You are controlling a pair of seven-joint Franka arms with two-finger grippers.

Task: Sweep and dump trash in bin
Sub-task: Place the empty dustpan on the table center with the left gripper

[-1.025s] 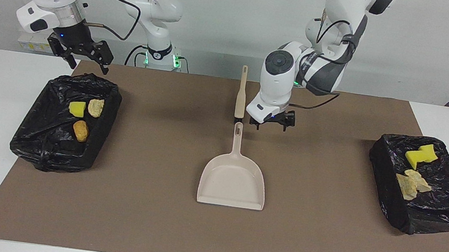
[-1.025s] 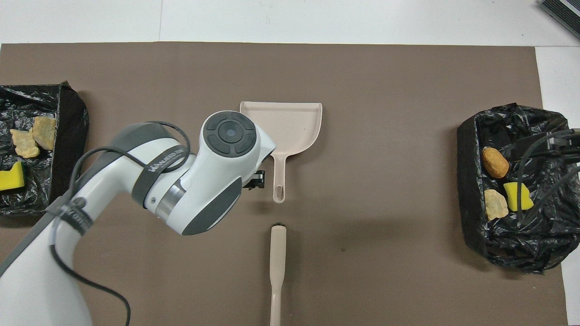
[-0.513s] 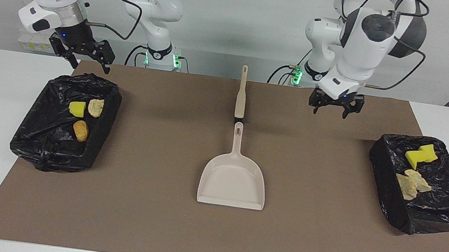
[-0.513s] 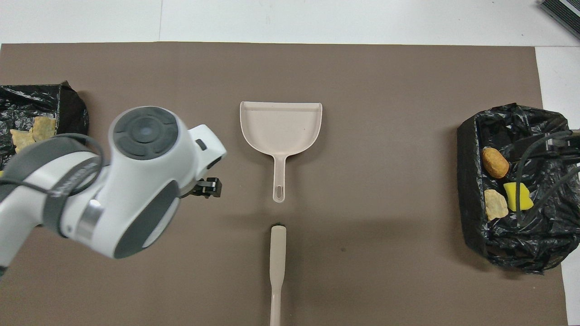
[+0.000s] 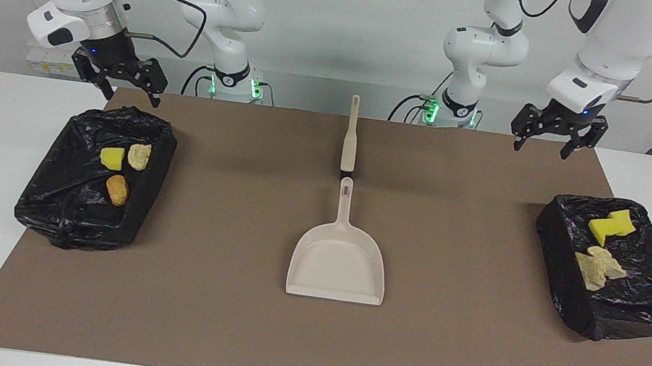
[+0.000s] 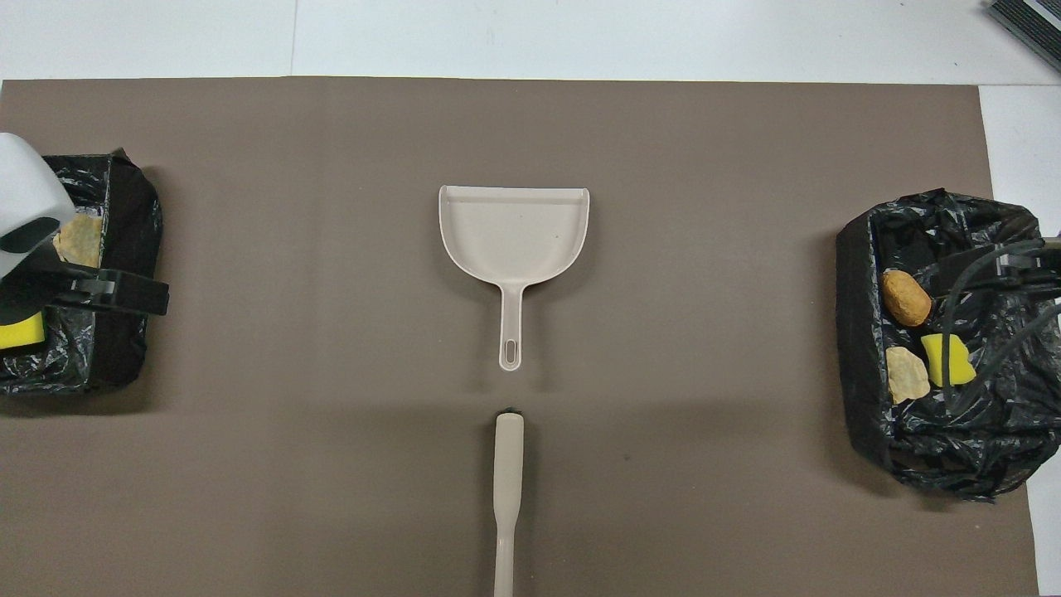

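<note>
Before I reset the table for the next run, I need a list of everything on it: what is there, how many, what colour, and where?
Bins: two, lined with black bags, one at each end of the table.
Trash: in the bin at the right arm's end, one yellow, one tan, one orange piece; in the other bin, yellow sponge and tan scraps.
Dustpan: one, beige, empty, mid-table.
Brush: one, beige, in line with the dustpan's handle, nearer to the robots.
Mat: one, brown, under everything.
Right gripper: open, empty, above its bin's edge.
Left gripper: open, empty, above its bin's edge.
</note>
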